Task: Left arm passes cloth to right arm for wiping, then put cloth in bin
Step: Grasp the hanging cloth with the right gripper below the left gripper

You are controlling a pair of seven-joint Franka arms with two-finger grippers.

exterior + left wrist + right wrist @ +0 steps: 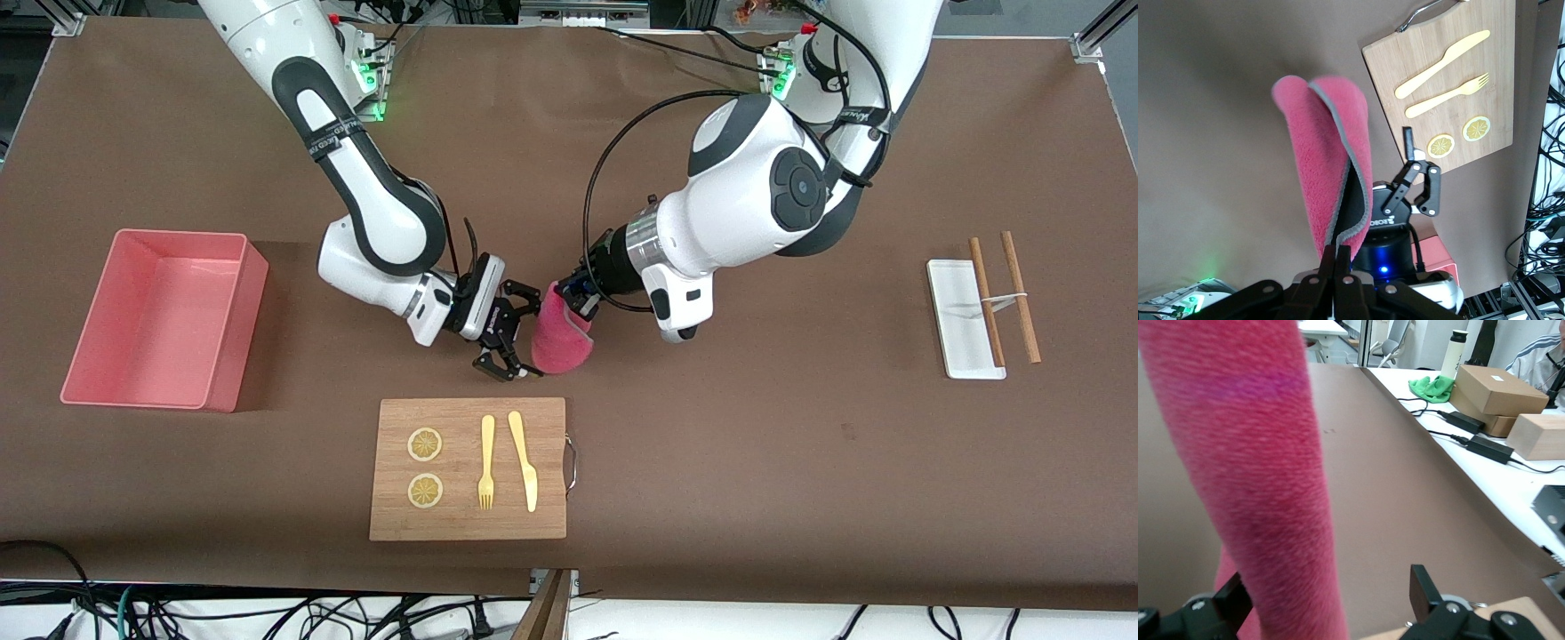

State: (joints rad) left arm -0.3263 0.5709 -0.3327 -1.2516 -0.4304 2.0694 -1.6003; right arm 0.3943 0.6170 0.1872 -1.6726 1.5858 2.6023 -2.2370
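Magenta fleece, the cloth (pixel 560 340) hangs in the air over the brown table (pixel 800 462), near the cutting board (pixel 468 468), pinched at its top by the left gripper (pixel 1338 257), whose fingers are clamped tight on it. The right gripper (pixel 514 342) sits beside it with its jaws spread wide around the hanging cloth, but whether the pads touch it is hidden. Toward the right arm's end, the pink bin (pixel 227 333) stands well apart.
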